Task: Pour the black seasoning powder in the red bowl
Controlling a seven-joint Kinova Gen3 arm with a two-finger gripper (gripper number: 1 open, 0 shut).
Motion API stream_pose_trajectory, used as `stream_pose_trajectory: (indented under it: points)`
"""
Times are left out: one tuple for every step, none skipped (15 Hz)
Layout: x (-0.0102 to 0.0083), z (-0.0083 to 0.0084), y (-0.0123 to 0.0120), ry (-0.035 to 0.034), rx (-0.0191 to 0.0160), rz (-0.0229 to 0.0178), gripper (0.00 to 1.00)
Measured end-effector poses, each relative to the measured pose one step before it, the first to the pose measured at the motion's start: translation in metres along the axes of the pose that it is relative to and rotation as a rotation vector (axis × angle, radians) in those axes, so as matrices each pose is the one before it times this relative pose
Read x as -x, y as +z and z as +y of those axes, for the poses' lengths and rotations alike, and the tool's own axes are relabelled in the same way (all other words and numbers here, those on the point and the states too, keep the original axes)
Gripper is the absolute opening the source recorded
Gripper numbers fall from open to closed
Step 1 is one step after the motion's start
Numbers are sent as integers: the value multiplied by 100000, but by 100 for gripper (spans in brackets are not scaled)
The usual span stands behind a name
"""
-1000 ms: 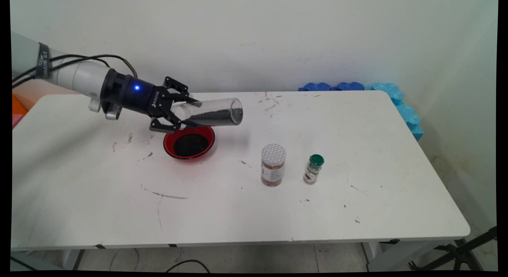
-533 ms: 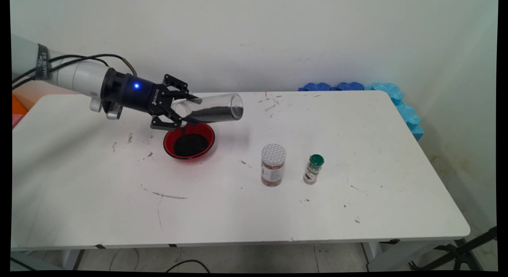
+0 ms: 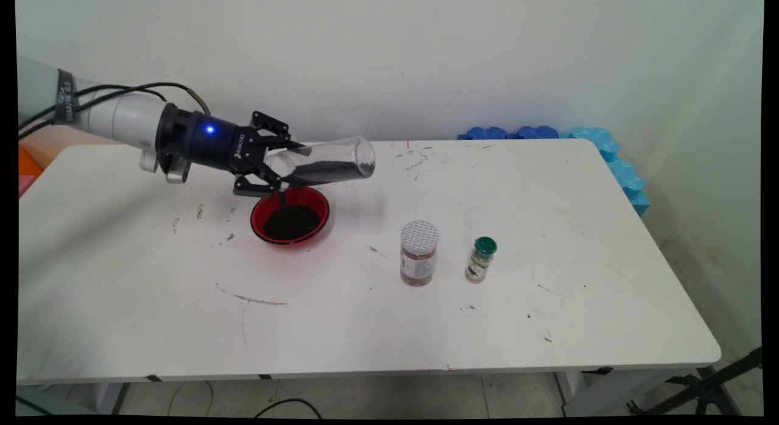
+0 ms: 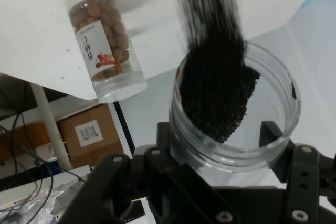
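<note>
Clamping jaws of black two-finger gripper point(image 3: 277, 163) round clear plastic jar point(image 3: 325, 163), tilting it mouth-down, spilling fine black grains point(image 4: 218, 95) into round red bowl point(image 3: 290, 215); standing apart: nut jar point(image 3: 419, 252), green-capped spice bottle point(image 3: 481, 259).

a clear plastic jar point(image 3: 325, 164) of fine black grains point(image 4: 215, 98), lidless, is held tipped past level in the gripper point(image 3: 272, 167), mouth lowest, above a red bowl point(image 3: 290, 216) on the desk; a thin dark stream runs from the mouth into the bowl's black heap
</note>
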Motion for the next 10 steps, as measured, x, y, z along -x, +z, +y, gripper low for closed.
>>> stream_pose_trajectory:
  points:
    - [35,-7,46,-85,268,-460,0]
    - [47,7,55,-50,300,-512,0]
    - [64,23,53,68,315,-588,0]
    - [87,42,75,169,441,-757,0]
    - [64,39,60,118,305,-522,0]
    - [55,25,44,89,282,-469,0]
    - [45,33,43,116,321,-432,0]
    - [28,23,16,52,279,-349,0]
    - [33,43,26,51,328,-389,0]
    - [20,35,21,97,283,-317,0]
